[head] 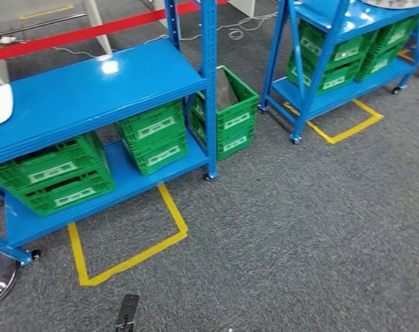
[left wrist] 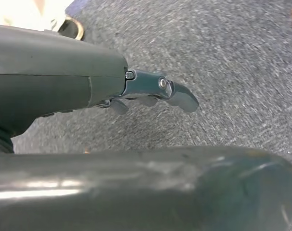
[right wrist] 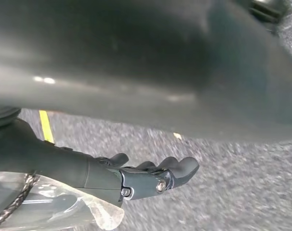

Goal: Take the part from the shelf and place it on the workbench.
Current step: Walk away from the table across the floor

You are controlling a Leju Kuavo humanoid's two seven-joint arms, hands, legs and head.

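Both hands hang at the robot's sides over grey carpet, with the shelving ahead.

Right hand holds nothing, its fingers open, with clear plastic and a braided cord lying back along the wrist and forearm; this is not the part, which is yet to be picked up. Left hand holds nothing, its fingers extended and near-flat, released, well above the carpet. Far ahead of both hands stands a blue shelf unit with green crates on its lower tier, parked on a yellow floor marking, presumably to fix its station. A second blue rack stands off to the right-hand side. No workbench can be identified, so placement is judged not yet begun.
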